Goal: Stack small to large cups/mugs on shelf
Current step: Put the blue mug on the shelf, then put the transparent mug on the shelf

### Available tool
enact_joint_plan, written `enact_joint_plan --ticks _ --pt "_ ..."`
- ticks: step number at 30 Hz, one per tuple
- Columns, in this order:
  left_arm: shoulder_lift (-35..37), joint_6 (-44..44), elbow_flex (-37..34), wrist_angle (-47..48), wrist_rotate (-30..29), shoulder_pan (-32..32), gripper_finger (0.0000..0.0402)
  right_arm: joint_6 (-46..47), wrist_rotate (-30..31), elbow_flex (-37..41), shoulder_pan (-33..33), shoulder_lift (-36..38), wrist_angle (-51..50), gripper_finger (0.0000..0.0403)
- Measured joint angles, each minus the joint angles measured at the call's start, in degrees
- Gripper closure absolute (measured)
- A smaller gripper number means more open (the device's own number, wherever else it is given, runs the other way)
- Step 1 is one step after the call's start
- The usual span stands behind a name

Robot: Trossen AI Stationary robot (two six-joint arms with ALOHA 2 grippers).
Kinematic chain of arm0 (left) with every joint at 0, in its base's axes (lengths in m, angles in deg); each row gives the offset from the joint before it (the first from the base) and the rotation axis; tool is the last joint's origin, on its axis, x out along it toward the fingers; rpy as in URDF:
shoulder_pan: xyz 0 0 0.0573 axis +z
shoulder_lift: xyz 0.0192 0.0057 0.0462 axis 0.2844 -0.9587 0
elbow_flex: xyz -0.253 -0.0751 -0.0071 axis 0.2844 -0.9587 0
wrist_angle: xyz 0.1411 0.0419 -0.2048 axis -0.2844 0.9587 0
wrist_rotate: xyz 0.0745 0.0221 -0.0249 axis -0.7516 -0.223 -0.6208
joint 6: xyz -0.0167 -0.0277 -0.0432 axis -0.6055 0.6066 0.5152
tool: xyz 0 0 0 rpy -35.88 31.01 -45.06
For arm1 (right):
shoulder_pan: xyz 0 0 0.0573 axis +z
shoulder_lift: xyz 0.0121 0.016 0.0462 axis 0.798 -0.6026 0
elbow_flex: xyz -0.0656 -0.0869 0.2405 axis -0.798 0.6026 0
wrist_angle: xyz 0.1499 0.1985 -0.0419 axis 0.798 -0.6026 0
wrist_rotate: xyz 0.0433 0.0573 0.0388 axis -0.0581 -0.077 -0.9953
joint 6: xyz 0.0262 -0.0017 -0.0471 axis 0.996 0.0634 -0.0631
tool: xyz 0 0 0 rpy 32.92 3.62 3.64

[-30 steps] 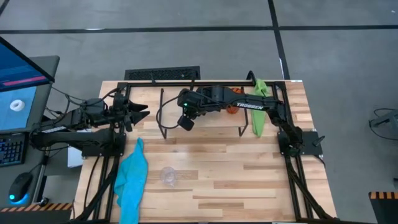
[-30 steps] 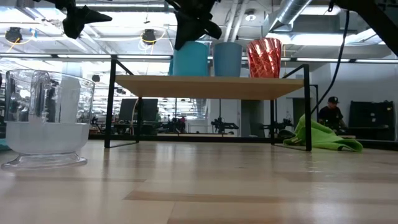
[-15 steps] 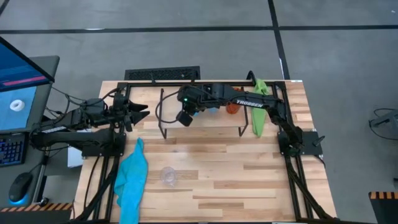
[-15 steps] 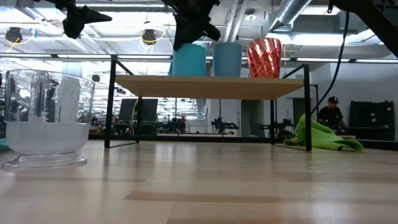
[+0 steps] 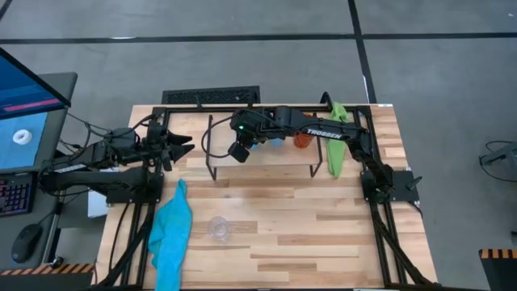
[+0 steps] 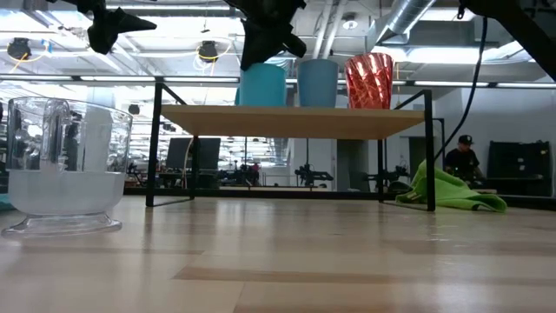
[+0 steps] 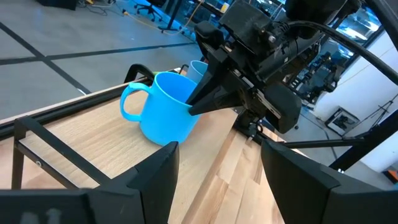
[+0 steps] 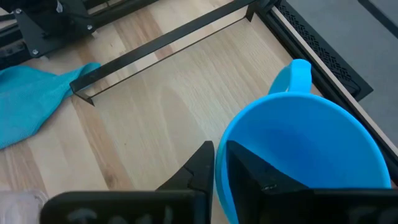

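The light-blue mug (image 6: 263, 85) stands at the left end of the shelf (image 6: 295, 122), beside the blue handleless cup (image 6: 318, 83) and the orange cup (image 6: 369, 80), which rest on their bases. My right gripper (image 8: 219, 149) is shut on the mug; it also shows in the high view (image 5: 238, 149). The clear glass cup (image 5: 218, 228) stands on the table near the front. My left gripper (image 5: 187, 145) hangs open and empty to the left of the shelf. My right gripper pinches the mug's wall at the rim (image 8: 222, 163), on the side away from the handle (image 8: 297, 73), with one finger inside the mug and one outside (image 7: 205, 102). The fingers slant down from above. The mug is upright, its base at the shelf board.
A teal cloth (image 5: 171, 230) lies at the table's front left and a green cloth (image 5: 335, 137) at the back right beside the shelf. The shelf's black wire legs (image 6: 158, 143) stand on the table. A monitor and keyboard are off the table's left.
My right gripper has gone a little toward the table's far edge and left, still shut on the light-blue mug, which has shifted slightly toward the shelf's left end and stayed upright.
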Motion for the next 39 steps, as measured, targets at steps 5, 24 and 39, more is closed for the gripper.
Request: enact_joint_plan --ticks 5,24,39 --pt "0.00 0.02 -0.02 0.02 0.00 0.00 0.0182 0.02 -0.10 0.00 0.00 0.00 0.00 0.0306" --pt "-0.01 0.00 -0.01 0.00 0.00 -0.01 0.0182 0.15 -0.12 -0.98 0.15 1.64 -0.01 0.0242" --pt "-0.01 0.04 -0.01 -0.01 0.00 -0.02 0.0182 -0.09 -0.56 -0.93 0.07 1.92 -0.36 0.0206"
